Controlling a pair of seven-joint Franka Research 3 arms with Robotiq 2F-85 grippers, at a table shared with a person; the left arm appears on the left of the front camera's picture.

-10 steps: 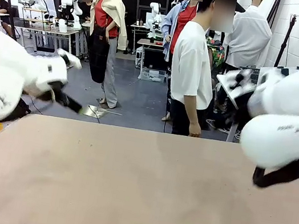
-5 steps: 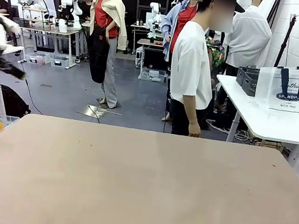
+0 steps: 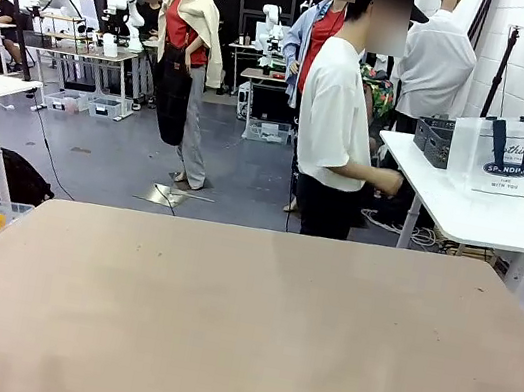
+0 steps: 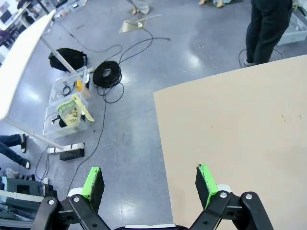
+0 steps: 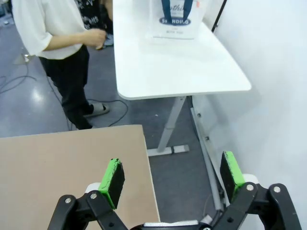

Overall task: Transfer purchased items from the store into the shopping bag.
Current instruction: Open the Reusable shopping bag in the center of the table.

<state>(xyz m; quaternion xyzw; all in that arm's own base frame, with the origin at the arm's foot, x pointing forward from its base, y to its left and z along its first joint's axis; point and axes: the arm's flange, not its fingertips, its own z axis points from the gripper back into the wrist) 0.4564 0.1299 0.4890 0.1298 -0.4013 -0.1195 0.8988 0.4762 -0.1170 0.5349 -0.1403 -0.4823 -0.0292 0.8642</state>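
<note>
The shopping bag (image 3: 509,156), frosted plastic with navy handles and lettering, stands upright on a white side table (image 3: 471,218) at the right, beyond the brown table (image 3: 238,334). It also stands at the top of the right wrist view as shopping bag (image 5: 177,17). My right gripper (image 5: 172,176) is open and holds nothing, hanging over the floor past the brown table's right corner (image 5: 72,172). My left gripper (image 4: 149,184) is open with nothing in it, straddling the brown table's left edge (image 4: 160,143). The purchased items are out of view.
A person in a white T-shirt (image 3: 337,118) stands at the far side, one hand (image 3: 389,183) toward the white table. Dark grey baskets (image 3: 434,140) sit behind the bag. Clear bins (image 4: 67,112) and a cable coil (image 4: 106,76) lie on the floor at left.
Both arms have swung out of the front view toward the sides. The person has raised a forearm toward the white side table.
</note>
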